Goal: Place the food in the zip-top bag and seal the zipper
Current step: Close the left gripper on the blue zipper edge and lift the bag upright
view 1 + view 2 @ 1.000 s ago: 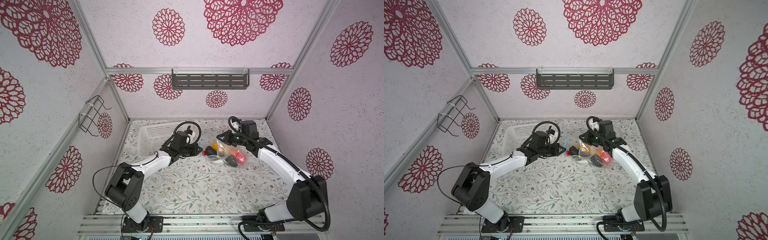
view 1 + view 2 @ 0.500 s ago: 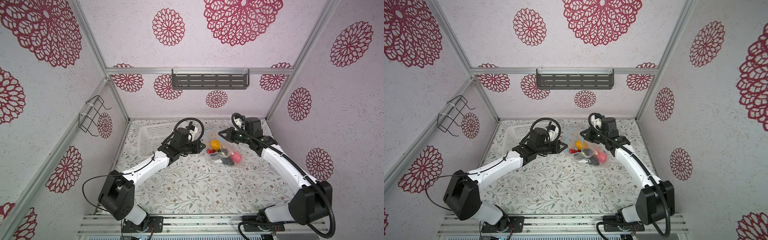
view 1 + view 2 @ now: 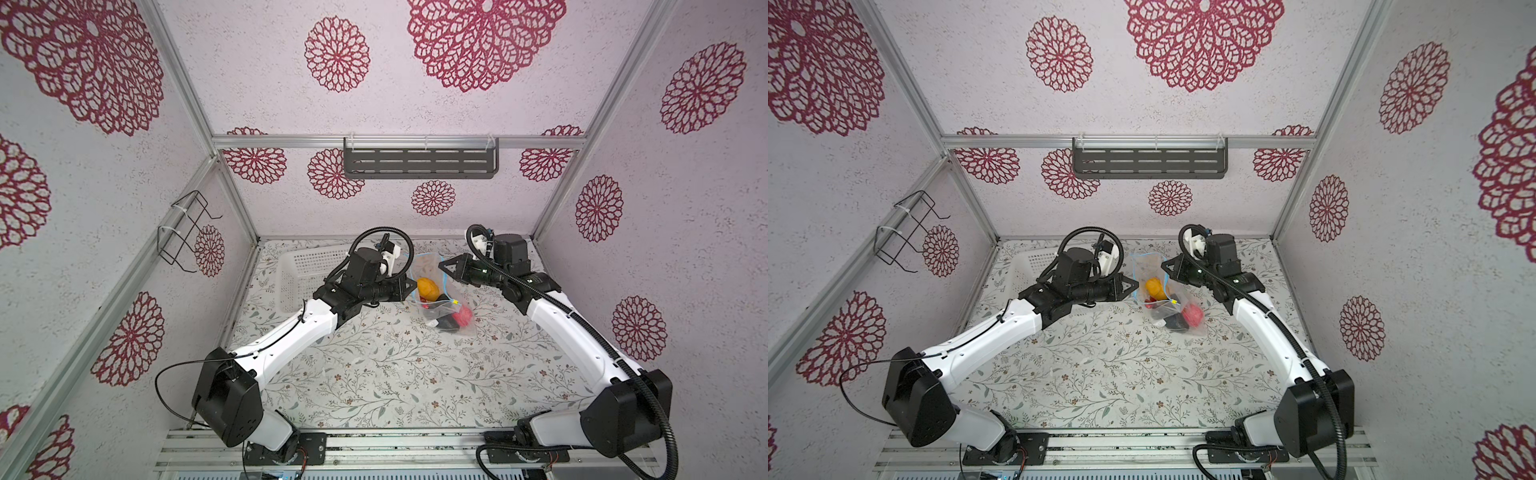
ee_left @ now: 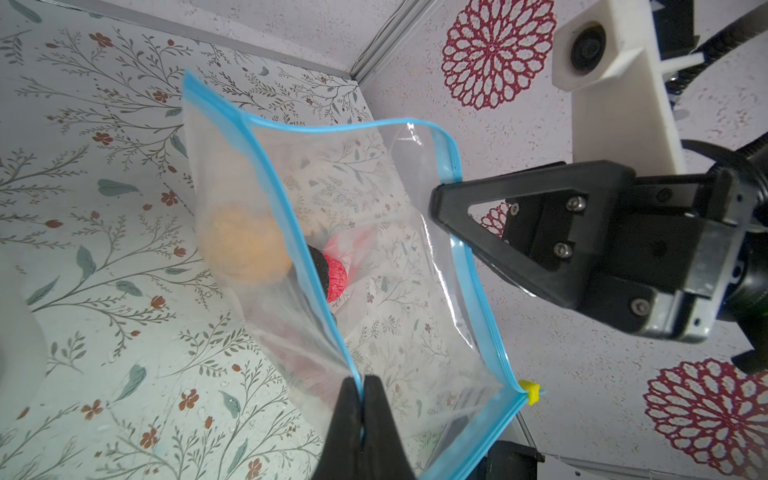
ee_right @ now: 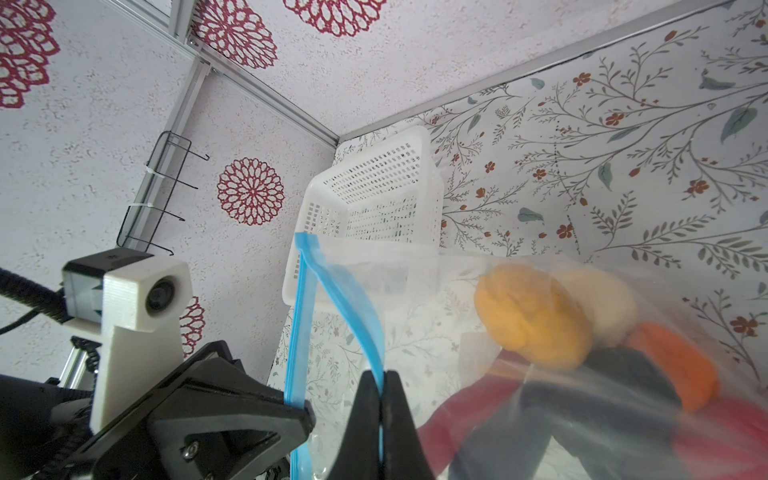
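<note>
left gripper (image 3: 414, 286) and right gripper (image 3: 441, 264) have lifted the zip-top bag (image 3: 426, 266) a little higher.

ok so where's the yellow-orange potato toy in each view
in a top view: potato toy mid-picture, inside the zip-top bag
in a top view: again mid-picture in the bag
left wrist: blurred orange blob behind the bag wall
right wrist: inside the bag, against the cream ball, at
shared landmark: the blue zipper along the bag's mouth
</note>
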